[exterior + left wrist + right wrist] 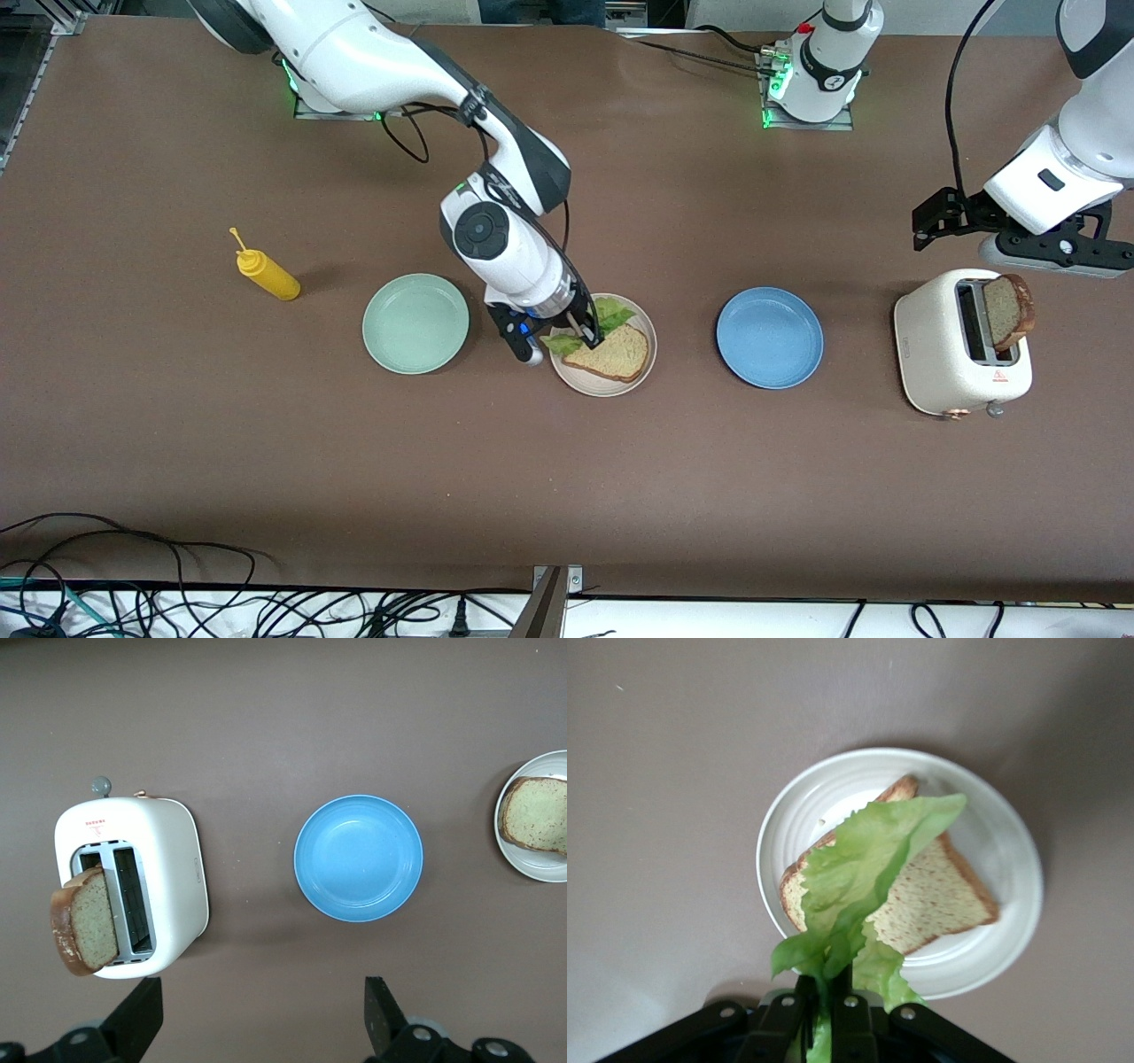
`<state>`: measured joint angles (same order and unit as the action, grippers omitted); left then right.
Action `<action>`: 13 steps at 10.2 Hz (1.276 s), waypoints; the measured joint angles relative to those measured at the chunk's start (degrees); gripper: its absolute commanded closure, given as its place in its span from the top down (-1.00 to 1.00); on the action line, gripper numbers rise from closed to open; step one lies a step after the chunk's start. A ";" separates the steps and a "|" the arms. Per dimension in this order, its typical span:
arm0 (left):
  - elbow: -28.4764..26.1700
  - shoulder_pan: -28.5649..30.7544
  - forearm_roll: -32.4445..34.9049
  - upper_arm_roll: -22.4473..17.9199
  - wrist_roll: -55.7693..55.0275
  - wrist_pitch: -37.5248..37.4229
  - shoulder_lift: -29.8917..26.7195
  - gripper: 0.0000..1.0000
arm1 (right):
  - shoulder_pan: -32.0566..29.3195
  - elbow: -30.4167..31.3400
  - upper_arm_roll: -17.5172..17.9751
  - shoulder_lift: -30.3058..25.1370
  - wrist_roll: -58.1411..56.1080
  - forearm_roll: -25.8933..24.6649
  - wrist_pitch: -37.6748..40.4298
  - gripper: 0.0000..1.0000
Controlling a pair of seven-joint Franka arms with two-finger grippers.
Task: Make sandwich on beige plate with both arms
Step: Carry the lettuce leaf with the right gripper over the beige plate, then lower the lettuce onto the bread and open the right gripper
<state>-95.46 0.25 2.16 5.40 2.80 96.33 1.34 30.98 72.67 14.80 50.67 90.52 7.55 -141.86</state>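
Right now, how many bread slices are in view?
2. One slice lies on the beige plate, under the lettuce held by the right pincer. The other slice stands in the toaster. None seems hidden.

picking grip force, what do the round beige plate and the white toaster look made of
Round beige plate: probably matte plastic or melamine; soft sheen, faint concentric ridges, thin raised rim. White toaster: likely glossy moulded plastic shell with rounded corners; its slots look metal-lined.

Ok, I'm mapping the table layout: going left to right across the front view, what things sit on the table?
Yellow squeeze bottle → mint-green plate → beige plate with bread and lettuce → blue plate → toaster with a bread slice sticking up.
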 measured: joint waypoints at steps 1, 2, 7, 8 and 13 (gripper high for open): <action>0.00 0.00 0.00 0.00 0.00 0.00 0.00 1.00 | 0.36 -0.99 0.00 2.03 0.11 0.78 -1.39 -1.00; 0.00 0.00 0.00 -0.01 0.00 0.00 0.00 1.00 | 0.52 -1.88 -0.01 3.36 0.16 0.89 -1.60 -1.00; 0.00 0.00 0.00 0.00 0.00 -0.01 0.00 1.00 | 0.48 -3.25 -0.64 5.26 0.16 0.91 -1.79 0.43; 0.00 0.00 0.00 -0.01 0.00 -0.01 0.00 1.00 | 0.39 -3.37 -0.69 5.27 0.16 0.91 -1.79 0.65; 0.00 0.00 0.00 0.00 0.00 -0.01 0.00 1.00 | 0.30 -3.70 -0.71 5.27 0.33 0.93 -1.49 1.00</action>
<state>-95.46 0.25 2.16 5.40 2.80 96.32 1.34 31.28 68.97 14.10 55.94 90.85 8.48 -143.35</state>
